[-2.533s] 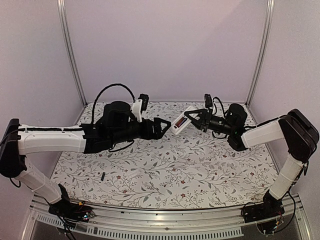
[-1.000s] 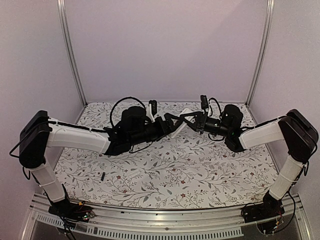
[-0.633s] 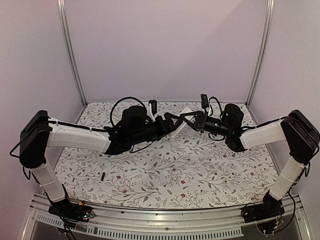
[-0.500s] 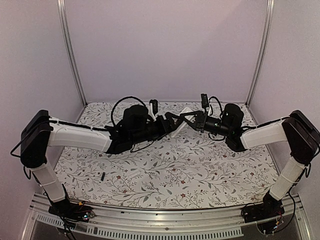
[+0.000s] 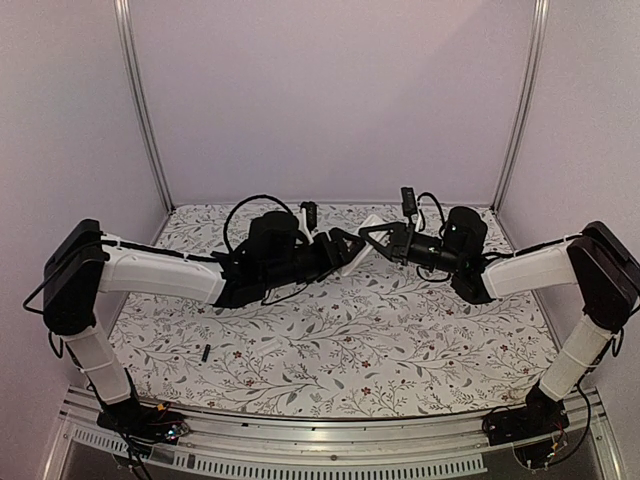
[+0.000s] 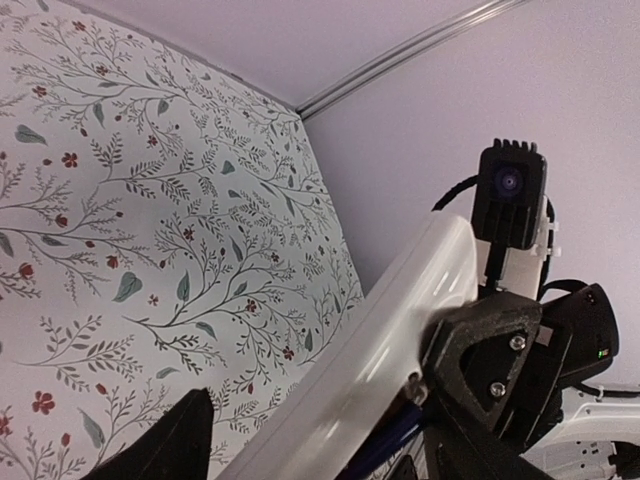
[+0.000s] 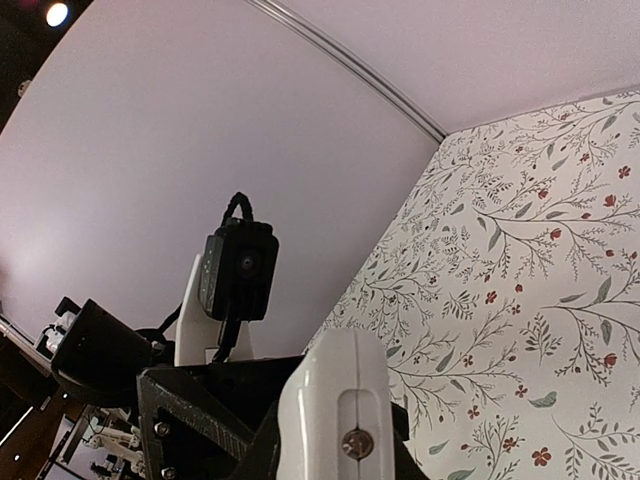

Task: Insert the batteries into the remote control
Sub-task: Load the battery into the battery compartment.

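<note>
The remote control (image 5: 369, 226) is a white bar held tilted in the air at the rear middle. My right gripper (image 5: 376, 240) is shut on it. In the right wrist view (image 7: 335, 462) the remote's end (image 7: 335, 395) fills the space between its jaws. My left gripper (image 5: 344, 246) is open and its jaws straddle the remote. In the left wrist view (image 6: 320, 445) the remote (image 6: 380, 340) runs diagonally, with a gap beside my left finger (image 6: 175, 440). One black battery (image 5: 204, 353) lies on the table at the front left. The other battery is in the remote's open compartment.
The floral table (image 5: 400, 340) is walled in by lilac panels with metal posts (image 5: 142, 110). A small flat white piece (image 5: 268, 343) lies right of the battery. The two wrists almost touch, and each wrist camera shows in the other's view, the right one (image 6: 510, 190) and the left one (image 7: 238, 270).
Since 2.5 s ago my left arm has reached right to the remote, and my right arm has brought the remote slightly left. Over the last second both have hardly moved.
</note>
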Controlling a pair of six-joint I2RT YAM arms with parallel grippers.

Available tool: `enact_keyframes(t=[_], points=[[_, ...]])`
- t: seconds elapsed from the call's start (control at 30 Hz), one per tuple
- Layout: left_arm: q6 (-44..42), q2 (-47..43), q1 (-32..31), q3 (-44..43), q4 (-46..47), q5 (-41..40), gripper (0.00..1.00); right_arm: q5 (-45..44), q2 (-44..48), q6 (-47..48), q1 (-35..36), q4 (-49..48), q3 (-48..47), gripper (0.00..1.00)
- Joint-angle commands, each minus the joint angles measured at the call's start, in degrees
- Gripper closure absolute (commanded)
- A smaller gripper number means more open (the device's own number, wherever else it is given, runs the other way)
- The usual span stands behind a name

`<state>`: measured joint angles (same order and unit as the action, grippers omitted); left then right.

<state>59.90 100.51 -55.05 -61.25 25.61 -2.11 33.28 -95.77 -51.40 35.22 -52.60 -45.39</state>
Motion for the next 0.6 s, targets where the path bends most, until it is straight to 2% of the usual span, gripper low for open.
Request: enact_keyframes(t=[0.0,0.37,0.57], points=[[1.1,1.2,0.0,-1.5,2.6,1.7,0.31,0.7,1.5,0.7,0.9,-0.6,-0.3,0.98],[-0.3,1.1,-0.1,-0.3,3.6,4.4,0.42,2.4,-0.1,-9.7,-0.8,-13.4,0.0,0.98],[-3.0,-0.1,0.0,0.1,2.2,5.4,0.35,2.6,-1.4,-12.1,-1.2,-15.3,0.2,0.98]])
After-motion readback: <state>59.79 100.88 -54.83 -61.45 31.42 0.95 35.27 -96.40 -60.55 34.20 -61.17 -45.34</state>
